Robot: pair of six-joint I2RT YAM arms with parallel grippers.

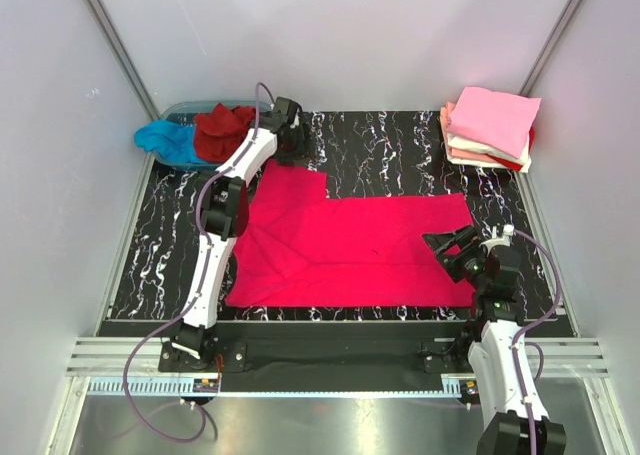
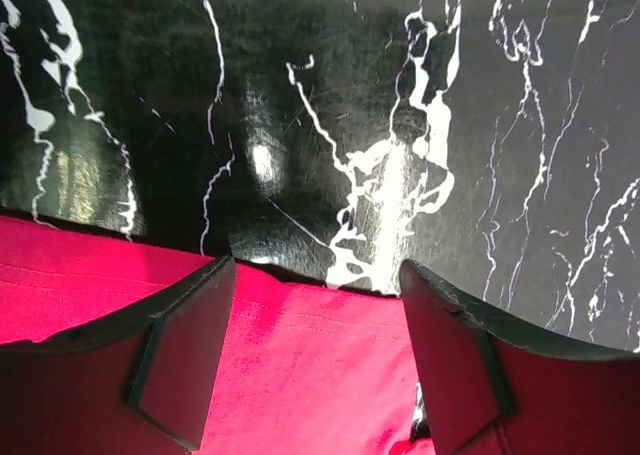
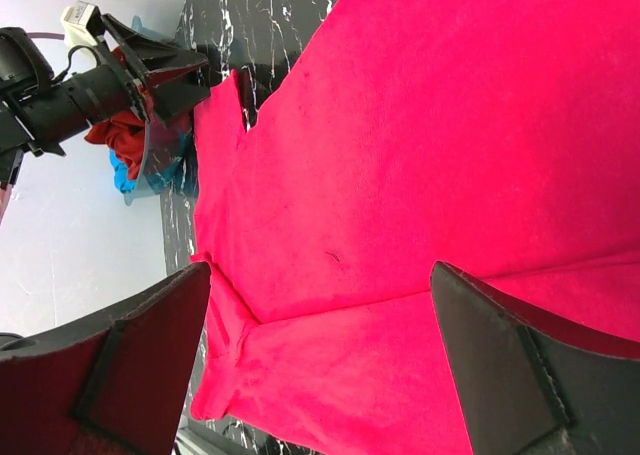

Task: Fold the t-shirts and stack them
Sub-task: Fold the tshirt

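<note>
A bright pinkish-red t-shirt (image 1: 350, 247) lies spread flat on the black marbled table (image 1: 390, 145). My left gripper (image 1: 292, 147) is open, low over the shirt's far left sleeve edge (image 2: 300, 335), holding nothing. My right gripper (image 1: 452, 247) is open above the shirt's right end, with red cloth (image 3: 420, 175) between and below its fingers. A folded stack of shirts (image 1: 490, 127), pale pink on top with white and red beneath, sits at the far right. A dark red shirt (image 1: 222, 130) and a turquoise one (image 1: 162, 138) lie bunched at the far left.
A clear blue-tinted tub (image 1: 195, 110) holds the bunched shirts at the far left corner. Grey walls close in the table on three sides. A metal rail (image 1: 320, 360) runs along the near edge by the arm bases.
</note>
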